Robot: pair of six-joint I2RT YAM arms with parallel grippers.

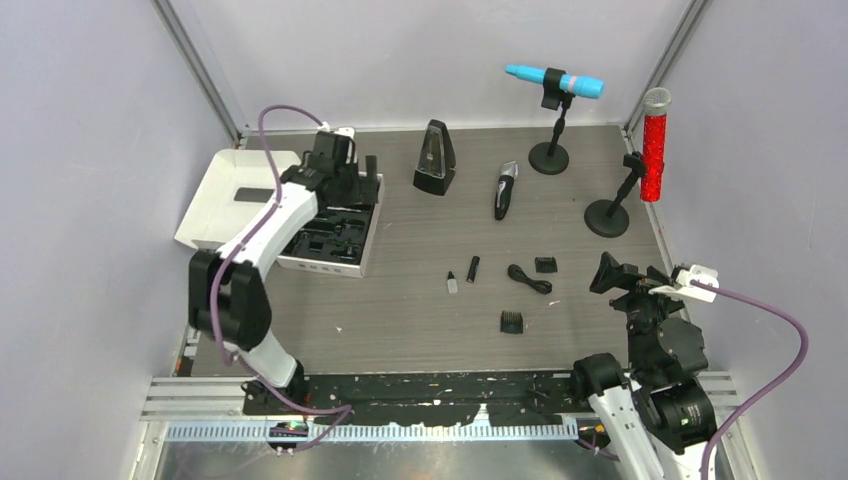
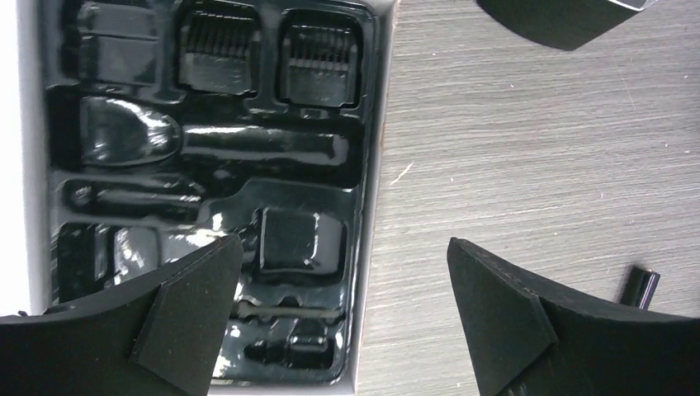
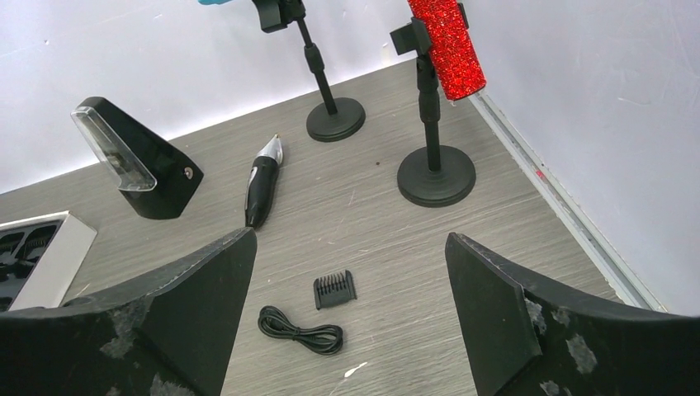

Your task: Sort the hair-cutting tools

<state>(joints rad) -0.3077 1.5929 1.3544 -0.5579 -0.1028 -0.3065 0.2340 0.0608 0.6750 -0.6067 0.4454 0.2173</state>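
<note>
The black-and-silver clipper (image 1: 505,188) (image 3: 262,181) lies on the table behind the middle. Nearer lie a tiny bottle (image 1: 452,284), a short black cylinder (image 1: 473,268) (image 2: 640,286), a coiled cable (image 1: 528,278) (image 3: 299,327) and two comb guards (image 1: 545,264) (image 1: 512,321) (image 3: 334,289). My left gripper (image 1: 358,190) (image 2: 345,247) hangs open over the right edge of the black insert tray (image 1: 330,225) (image 2: 198,157), where two comb slots (image 2: 219,54) (image 2: 320,58) sit empty. My right gripper (image 1: 620,285) (image 3: 348,247) is open and empty at the right, facing the cable and guard.
A black metronome (image 1: 435,158) (image 3: 136,161) stands to the right of the box. A blue microphone (image 1: 553,80) and a red one (image 1: 655,140) (image 3: 446,45) stand on round bases (image 1: 548,157) (image 1: 607,217) at the back right. The white lid (image 1: 235,190) lies left of the tray.
</note>
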